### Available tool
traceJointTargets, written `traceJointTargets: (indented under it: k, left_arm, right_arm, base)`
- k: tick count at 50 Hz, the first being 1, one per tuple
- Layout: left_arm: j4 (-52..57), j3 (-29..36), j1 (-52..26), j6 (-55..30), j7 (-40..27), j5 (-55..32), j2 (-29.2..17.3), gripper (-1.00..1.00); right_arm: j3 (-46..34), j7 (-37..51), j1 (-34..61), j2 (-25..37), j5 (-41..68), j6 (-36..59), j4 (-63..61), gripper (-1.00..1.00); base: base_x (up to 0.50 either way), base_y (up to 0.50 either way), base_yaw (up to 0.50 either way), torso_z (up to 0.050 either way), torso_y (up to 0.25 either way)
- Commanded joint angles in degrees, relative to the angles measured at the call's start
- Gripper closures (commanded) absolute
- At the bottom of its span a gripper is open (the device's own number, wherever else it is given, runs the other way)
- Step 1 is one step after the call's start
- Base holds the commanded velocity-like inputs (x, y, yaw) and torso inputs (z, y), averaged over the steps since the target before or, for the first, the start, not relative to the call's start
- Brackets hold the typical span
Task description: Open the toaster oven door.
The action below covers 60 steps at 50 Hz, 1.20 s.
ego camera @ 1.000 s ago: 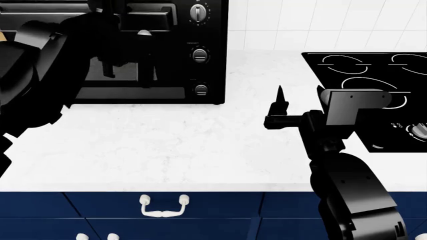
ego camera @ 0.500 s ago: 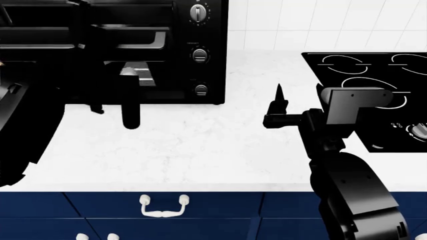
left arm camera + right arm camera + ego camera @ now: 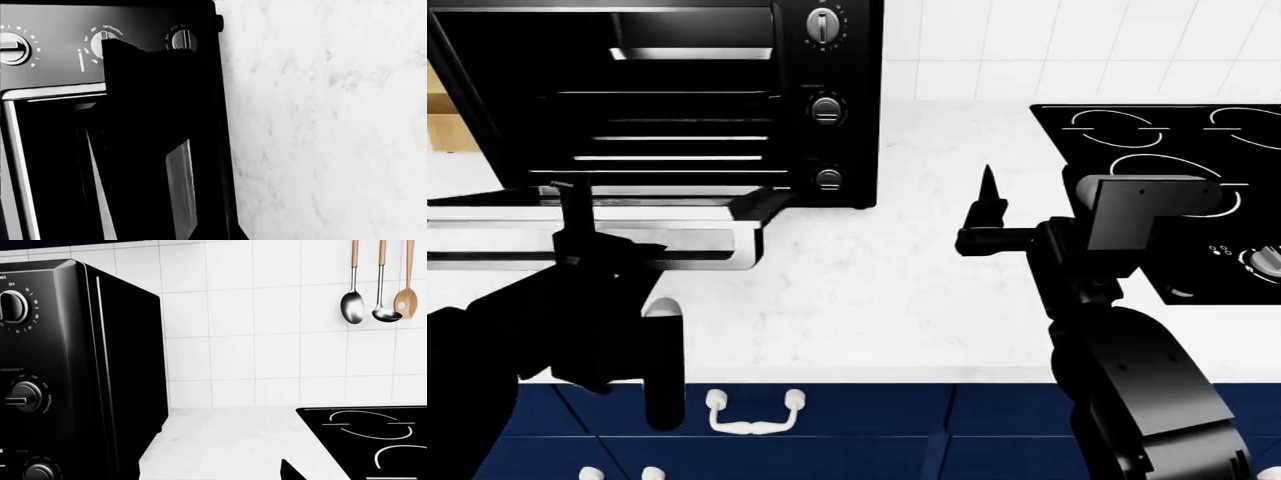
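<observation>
The toaster oven (image 3: 827,60) stands at the back left of the counter, with its wire racks (image 3: 667,140) showing. The toaster oven door (image 3: 494,235) is partly lowered, still tilted up, and its bar handle (image 3: 714,262) faces the counter's front. My left gripper (image 3: 594,265) sits at that handle, jaws close together on it. In the left wrist view the door (image 3: 153,125) runs into the jaws, below the knobs (image 3: 100,42). My right gripper (image 3: 1014,205) hangs open and empty over the counter, right of the oven (image 3: 80,365).
A flat black cooktop (image 3: 1174,150) lies at the right of the white counter (image 3: 868,290). Blue drawers with a white handle (image 3: 751,412) run below the front edge. Spoons and a ladle (image 3: 377,285) hang on the tiled wall.
The door has swung down from nearly shut to partway open. My left gripper has come down and toward the counter's front with the handle. The right arm has not moved.
</observation>
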Motion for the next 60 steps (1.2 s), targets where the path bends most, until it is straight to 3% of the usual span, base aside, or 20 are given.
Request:
traceJointTargets:
  k: [1, 14, 18, 24, 49, 60]
  left_arm:
    - [8.07, -0.04, 5.42, -5.44, -4.0, 1.73, -4.92, 1.0]
    - [3.98, 3.28, 12.58, -3.7, -10.53, 0.59, -2.45, 1.0]
    - [-3.57, 5.93, 16.14, 0.9, -14.08, -0.14, 1.75, 1.0]
    - [-8.31, 7.76, 19.05, 4.28, -16.6, -0.78, 3.86, 1.0]
    - [-11.79, 12.15, 28.9, 6.7, -22.67, -2.34, 4.3, 1.0]
    - [-17.05, 15.05, 34.79, 10.09, -27.25, -3.02, 6.87, 1.0]
  right_arm:
    - [0.28, -0.04, -0.5, 0.2, 0.57, -0.61, 0.2, -1.0]
    - [0.64, 0.25, -1.06, 0.97, 0.74, -0.8, 0.27, -1.0]
    - [0.99, 0.7, -1.34, 1.6, 0.62, -0.43, -0.09, -1.0]
    - [1.14, 1.19, -1.54, 2.1, 0.54, -0.07, -0.43, -1.0]
    - [0.48, 1.81, -1.67, 2.28, 0.77, -0.22, -0.26, -1.0]
    - [0.2, 1.88, -1.64, 2.27, 0.86, -0.66, 0.2, -1.0]
  base:
    - [0.0, 0.0, 0.0, 0.0, 0.0]
    - [0.0, 0.0, 0.0, 0.0, 0.002]
    - [0.0, 0.0, 0.0, 0.0, 0.0]
    - [0.02, 0.0, -0.01, 0.0, 0.0]
    - [0.02, -0.01, -0.03, 0.0, 0.0]
    - [0.02, -0.01, -0.03, 0.0, 0.0]
